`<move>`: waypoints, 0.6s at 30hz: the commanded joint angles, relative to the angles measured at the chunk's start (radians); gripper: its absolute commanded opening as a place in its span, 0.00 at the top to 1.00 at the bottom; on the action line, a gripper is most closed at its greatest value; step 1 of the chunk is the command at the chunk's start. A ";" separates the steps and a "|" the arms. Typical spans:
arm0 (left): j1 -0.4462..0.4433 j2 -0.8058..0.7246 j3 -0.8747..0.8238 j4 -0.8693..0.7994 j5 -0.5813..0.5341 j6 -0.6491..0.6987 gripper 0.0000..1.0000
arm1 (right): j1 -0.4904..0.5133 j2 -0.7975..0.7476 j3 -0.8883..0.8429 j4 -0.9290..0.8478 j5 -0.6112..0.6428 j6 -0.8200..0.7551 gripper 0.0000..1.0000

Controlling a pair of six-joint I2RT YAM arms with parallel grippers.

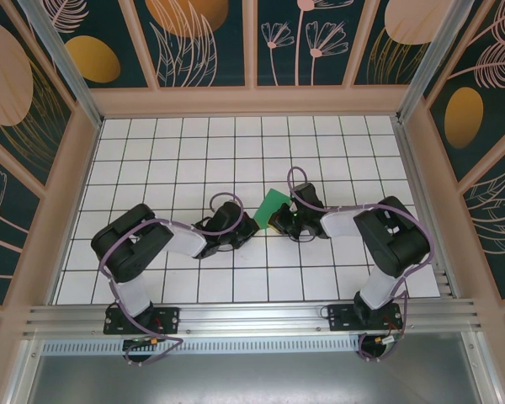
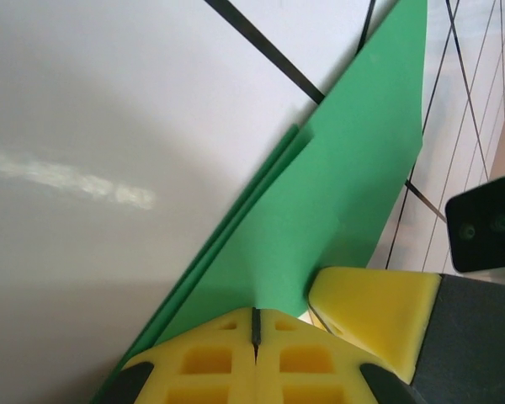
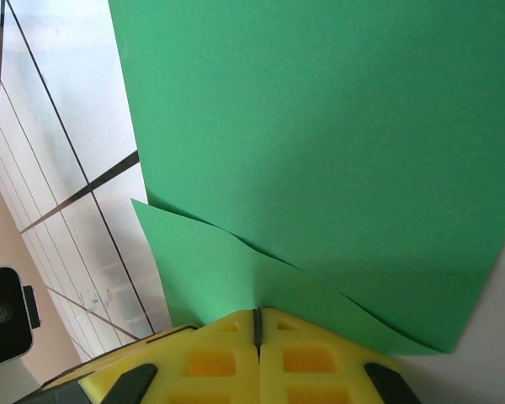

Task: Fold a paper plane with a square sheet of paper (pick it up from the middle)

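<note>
Both arms crouch low, wrists turned toward each other. The left claw (image 2: 255, 337) and right claw (image 3: 257, 324) are each pinched closed on the green paper (image 1: 274, 203), tips nearly meeting.

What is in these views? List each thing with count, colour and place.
folded green paper sheet: one, green, mid-table, held between both grippers.
white grid-lined tabletop: one, white with black lines, beneath everything.
floral wall panels: several, dark teal with peach plants, around the table.
silver metal rail: one, silver, near edge, carrying both arm bases.
left gripper: one, yellow fingers, shut on the paper.
right gripper: one, yellow fingers, shut on the paper.
</note>
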 commanded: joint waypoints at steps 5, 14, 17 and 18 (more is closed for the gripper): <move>0.004 -0.039 -0.057 -0.169 -0.115 -0.068 1.00 | -0.013 0.040 -0.054 -0.103 0.075 -0.002 0.98; 0.004 -0.106 -0.139 -0.238 -0.147 -0.101 1.00 | -0.054 0.026 -0.080 -0.113 0.086 -0.017 0.98; 0.005 -0.138 -0.149 -0.276 -0.160 -0.091 1.00 | -0.059 0.021 -0.082 -0.115 0.086 -0.023 0.98; 0.004 -0.149 -0.147 -0.289 -0.165 -0.082 1.00 | -0.061 0.020 -0.081 -0.115 0.085 -0.026 0.98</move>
